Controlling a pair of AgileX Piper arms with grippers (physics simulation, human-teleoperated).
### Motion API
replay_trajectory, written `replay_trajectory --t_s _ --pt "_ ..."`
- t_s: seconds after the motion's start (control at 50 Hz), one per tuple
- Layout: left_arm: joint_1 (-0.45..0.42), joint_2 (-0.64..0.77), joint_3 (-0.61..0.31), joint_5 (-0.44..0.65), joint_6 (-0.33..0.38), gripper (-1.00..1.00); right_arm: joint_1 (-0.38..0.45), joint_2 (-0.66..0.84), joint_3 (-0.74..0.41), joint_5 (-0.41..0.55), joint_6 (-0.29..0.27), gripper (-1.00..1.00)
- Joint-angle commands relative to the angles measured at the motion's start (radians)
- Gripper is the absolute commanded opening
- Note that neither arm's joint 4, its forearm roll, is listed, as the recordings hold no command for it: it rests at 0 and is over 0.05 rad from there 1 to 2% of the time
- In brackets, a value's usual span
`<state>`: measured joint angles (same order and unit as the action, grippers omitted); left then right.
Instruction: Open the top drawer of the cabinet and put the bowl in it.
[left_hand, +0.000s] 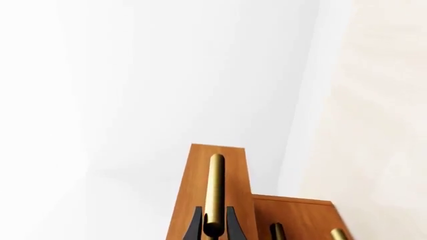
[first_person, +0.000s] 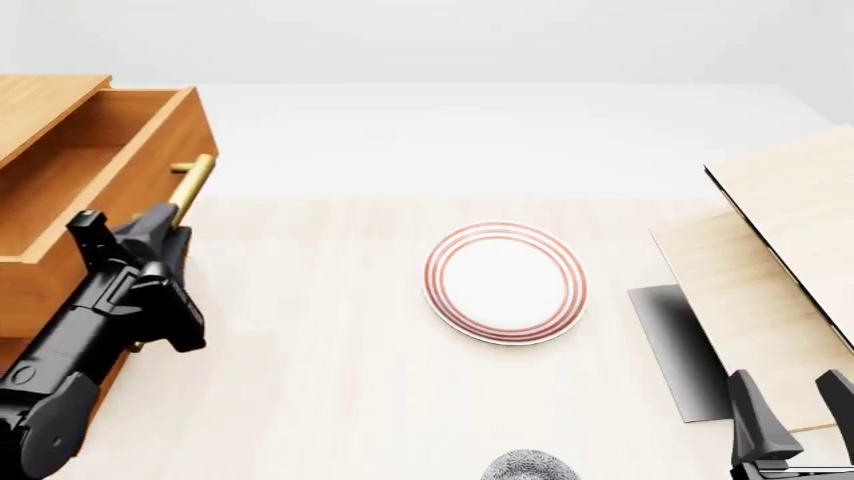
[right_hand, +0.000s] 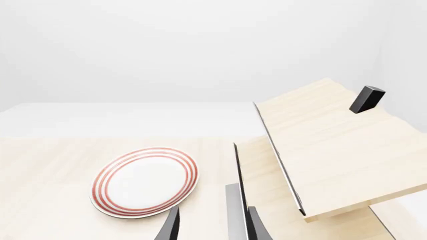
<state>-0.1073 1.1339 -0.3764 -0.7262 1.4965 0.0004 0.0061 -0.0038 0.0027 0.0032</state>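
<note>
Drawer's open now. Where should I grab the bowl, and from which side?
Only a sliver of the bowl shows, at the front view's near edge, so its pose is hard to judge. Probably pinch its rim from above with the right gripper, which is open and nearest.

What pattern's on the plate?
White plate with concentric red rings near the rim; clearest in front view.

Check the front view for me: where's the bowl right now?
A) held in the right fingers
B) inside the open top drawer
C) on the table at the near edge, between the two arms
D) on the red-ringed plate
C: the speckled bowl peeks in at the near edge of the table, while the top drawer and the plate hold nothing visible.
</note>
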Motion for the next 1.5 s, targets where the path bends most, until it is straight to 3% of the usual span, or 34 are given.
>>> replay_trajectory --t_s 0.02,0.1,0.14,0.34,0.38,0.48,0.5,0.9,1.04,1.08,1.14,1.2,1.22,1.24,1.26,1.3,1.42,1.44,1.5 --pt "-0.101 -0.002 -0.028 -0.004 -0.005 -1.0 0.0 0.0 0.0 -0.001 -0.001 1.0" --pt "-0.116 0.03 0.002 -0.068 0.026 -1.0 0.0 0.0 0.0 -0.001 -0.001 1.0" --pt "-0.132 0.023 -0.006 -0.05 0.007 -1.0 0.0 0.0 0.0 -0.001 -0.001 1.0" --pt "-0.148 0.012 0.009 -0.061 0.026 -1.0 0.0 0.0 0.0 -0.001 -0.001 1.0" --pt "-0.153 0.028 0.042 -0.119 0.054 -1.0 0.0 0.0 0.0 -0.001 -0.001 1.0" --pt "-0.174 0.016 0.047 -0.098 0.044 -1.0 0.0 0.0 0.0 -0.001 -0.001 1.0" --pt "-0.179 0.014 0.047 -0.09 0.041 1.0 0.0 -0.001 0.0 -0.001 -0.001 1.0" --pt "-0.28 0.027 0.057 -0.124 0.05 1.0 0.0 0.0 0.0 -0.001 -0.001 1.0" --pt "-0.278 -0.085 0.011 0.035 -0.036 1.0 0.0 -0.001 0.0 -0.001 -0.001 1.0" --pt "-0.255 -0.152 -0.011 0.14 -0.104 1.0 0.0 0.0 0.0 -0.001 -0.001 1.0" --pt "-0.241 -0.195 -0.015 0.189 -0.153 1.0 0.0 -0.001 0.0 -0.001 -0.001 1.0" --pt "-0.203 -0.268 -0.06 0.354 -0.256 1.0 0.0 0.0 0.0 -0.001 -0.001 1.0" --pt "-0.203 -0.269 -0.061 0.356 -0.256 1.0 0.0 0.0 0.0 -0.001 -0.001 1.0" --pt "-0.2 -0.281 -0.116 0.444 -0.318 1.0 0.0 -0.001 0.0 -0.001 -0.001 1.0" --pt "-0.197 -0.296 -0.123 0.464 -0.34 1.0 0.0 0.0 0.0 -0.001 -0.001 1.0" --pt "-0.215 -0.285 -0.184 0.542 -0.42 1.0 0.0 0.0 0.0 -0.001 -0.001 1.0" --pt "-0.209 -0.23 -0.284 0.691 -0.543 1.0 0.0 0.0 0.0 -0.001 -0.001 1.0" --pt "-0.219 -0.21 -0.331 0.733 -0.599 1.0 0.0 -0.001 0.0 -0.001 -0.001 1.0" --pt "-0.219 -0.203 -0.362 0.764 -0.63 1.0 0.0 0.0 0.0 -0.001 -0.001 1.0"
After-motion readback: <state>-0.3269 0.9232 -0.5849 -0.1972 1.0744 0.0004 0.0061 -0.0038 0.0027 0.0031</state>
